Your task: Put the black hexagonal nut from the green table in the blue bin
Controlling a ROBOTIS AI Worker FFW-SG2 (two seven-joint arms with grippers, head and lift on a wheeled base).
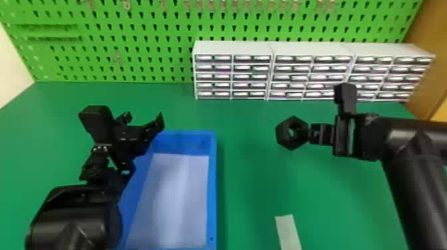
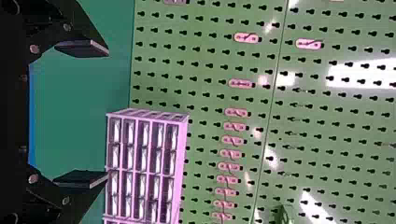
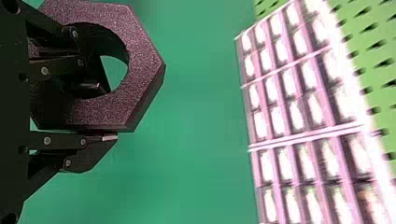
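Reference for all positions: the blue rectangular plastic bin [image 1: 212, 186] with a pale floor, on the green table [image 1: 252, 206].

1. Nut location. The black hexagonal nut [image 1: 283, 135] is to the right of the bin, roughly level with its far rim, and appears to be held above the table.

2. Right gripper [image 3: 106, 113]. It has hold of the nut. In the right wrist view, one finger enters the central hole and the other lies along an outer flat, with one wall of the ring between them. The fingers are therefore parted by about that wall.

3. Left gripper [image 2: 105, 114]. Fingers wide apart, nothing between them; located by the bin's far left corner.

4. Critical relation. The bin lies to the left of the nut and extends toward the robot. The right arm already has the part, so the next move should be leftward and slightly back, over the right wall, then release. Caution: excess leftward travel could bring the nut against the left gripper.

5. View use. Take the nut-to-bin offset from the head view; take finger seating in the hole from the right wrist view.
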